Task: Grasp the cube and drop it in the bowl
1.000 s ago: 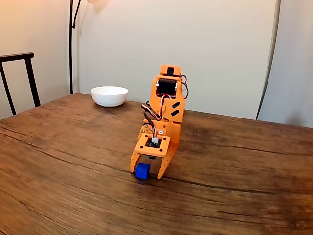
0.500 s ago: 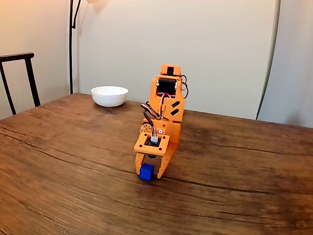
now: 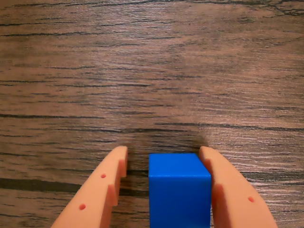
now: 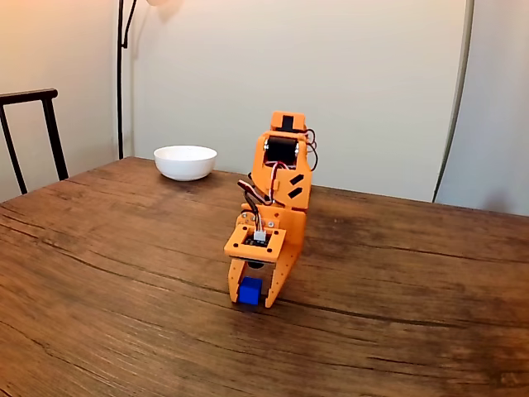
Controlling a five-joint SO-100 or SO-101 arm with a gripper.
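Observation:
The blue cube (image 3: 179, 190) rests on the wooden table between the two orange fingers of my gripper (image 3: 164, 152). In the wrist view the right finger (image 3: 228, 190) touches the cube's side, while a narrow gap separates the left finger (image 3: 102, 190) from it, so the gripper is open. In the fixed view the gripper (image 4: 250, 299) points down at the table with the cube (image 4: 250, 289) between its tips. The white bowl (image 4: 185, 162) stands far back on the left of the table, well apart from the arm.
The orange arm (image 4: 283, 178) rises behind the gripper at the table's middle. A dark chair (image 4: 29, 132) stands at the left edge, and a lamp pole (image 4: 121, 74) stands behind the bowl. Bare wood (image 4: 397, 314) surrounds the arm.
The fingers have drawn closer around the cube over the last second. The cube has shifted slightly to the right in the fixed view and now sits off-centre between them.

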